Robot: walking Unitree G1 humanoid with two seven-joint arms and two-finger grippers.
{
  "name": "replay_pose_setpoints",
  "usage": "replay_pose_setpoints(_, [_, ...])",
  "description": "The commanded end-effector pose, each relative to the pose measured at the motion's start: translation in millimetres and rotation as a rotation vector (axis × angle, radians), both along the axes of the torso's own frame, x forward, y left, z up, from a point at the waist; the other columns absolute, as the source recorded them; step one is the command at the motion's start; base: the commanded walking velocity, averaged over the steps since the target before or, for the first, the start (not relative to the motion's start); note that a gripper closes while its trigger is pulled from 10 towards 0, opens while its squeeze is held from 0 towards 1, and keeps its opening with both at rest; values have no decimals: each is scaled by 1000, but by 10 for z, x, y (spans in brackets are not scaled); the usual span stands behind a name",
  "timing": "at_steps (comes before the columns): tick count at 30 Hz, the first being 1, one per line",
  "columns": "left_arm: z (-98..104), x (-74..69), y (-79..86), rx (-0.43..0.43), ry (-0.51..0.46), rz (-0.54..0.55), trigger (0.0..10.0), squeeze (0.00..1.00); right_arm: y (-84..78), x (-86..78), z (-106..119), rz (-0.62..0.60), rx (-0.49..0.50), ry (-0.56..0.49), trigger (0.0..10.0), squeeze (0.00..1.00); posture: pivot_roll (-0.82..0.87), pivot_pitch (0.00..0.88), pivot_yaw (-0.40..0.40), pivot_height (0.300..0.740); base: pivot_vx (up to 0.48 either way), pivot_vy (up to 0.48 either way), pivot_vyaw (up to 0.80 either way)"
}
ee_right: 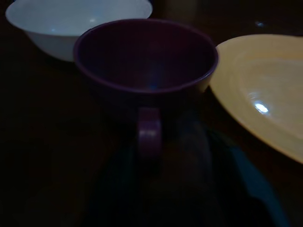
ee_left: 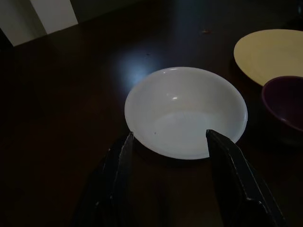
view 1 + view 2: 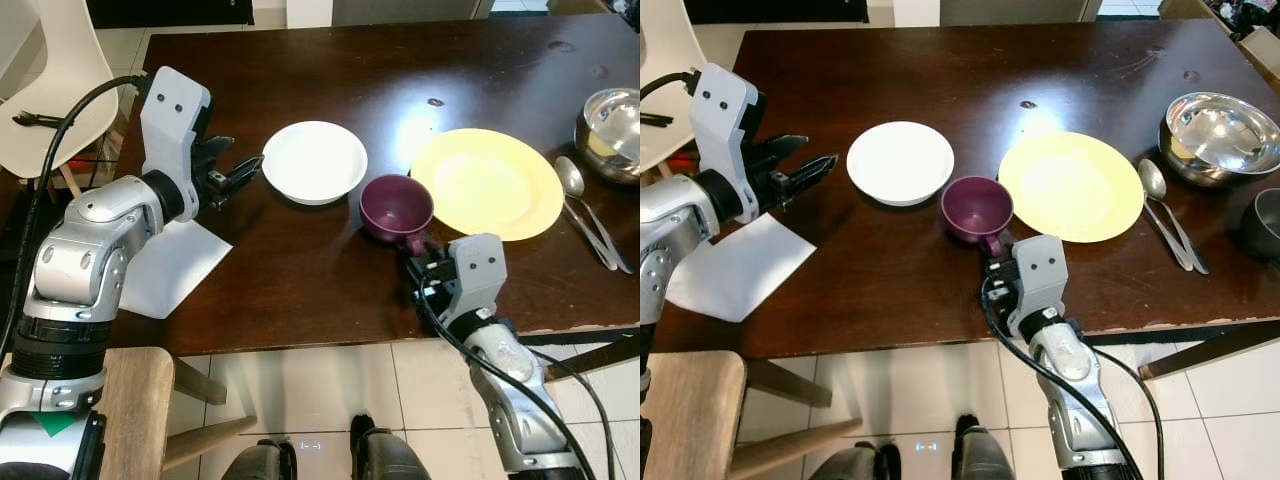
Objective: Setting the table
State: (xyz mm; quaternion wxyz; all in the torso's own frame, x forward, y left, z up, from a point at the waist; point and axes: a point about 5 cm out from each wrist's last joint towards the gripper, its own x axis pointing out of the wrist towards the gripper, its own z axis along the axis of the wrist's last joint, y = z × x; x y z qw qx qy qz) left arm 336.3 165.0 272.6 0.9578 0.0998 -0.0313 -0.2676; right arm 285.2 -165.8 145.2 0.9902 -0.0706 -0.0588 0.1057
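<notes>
Here, taking the purple cup (image 3: 396,207) as the landmark on the dark desk (image 3: 320,280): farthest to its left a white paper sheet (image 3: 172,266) lies near the desk's front edge. The left pincer (image 3: 240,172) hovers left of the cup, its fingers (image 2: 124,156) spread apart and aimed at the white bowl (image 3: 314,161), whose near rim sits just before the tips without touching. That bowl stands just beside the cup on its left. The right pincer (image 3: 992,268) sits right at the cup's handle on the near side; whether it is spread or pinching I cannot tell. A yellow plate (image 3: 488,183) lies just right of the cup. Farther right rest two spoons (image 3: 585,205) and a steel bowl (image 3: 610,132).
</notes>
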Motion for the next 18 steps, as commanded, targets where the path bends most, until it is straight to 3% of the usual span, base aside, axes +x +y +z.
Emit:
replay_pose_setpoints(1, [-54, 4, -2, 6, 10, 2, 10000, 0, -10, -54, 12, -8, 9, -13, 10000, 0, -84, 160, 104, 740, 0, 0, 0])
replay_pose_setpoints(8, [-68, 15, -36, -4, 10, -6, 10000, 0, 96, -241, 331, -6, 46, -148, 10000, 0, -88, 158, 102, 740, 0, 0, 0])
replay_pose_setpoints(12, [-161, 0, -66, -12, 22, 23, 10000, 0, 205, -375, 563, -73, 30, -267, 10000, 0, -100, 151, 103, 740, 0, 0, 0])
replay_pose_setpoints(15, [-250, -24, -44, -3, 20, 96, 10000, 0, 360, -370, 731, -72, 168, -310, 10000, 0, -113, 143, 112, 740, 0, 0, 0])
replay_pose_setpoints(17, [-394, -109, 20, 7, 21, 172, 10000, 0, 599, -255, 722, 9, 329, -255, 10000, 0, -102, 131, 105, 740, 0, 0, 0])
replay_pose_setpoints(18, [-394, -109, 20, 7, 21, 172, 10000, 0, 599, -255, 722, 9, 329, -255, 10000, 0, -102, 131, 105, 740, 0, 0, 0])
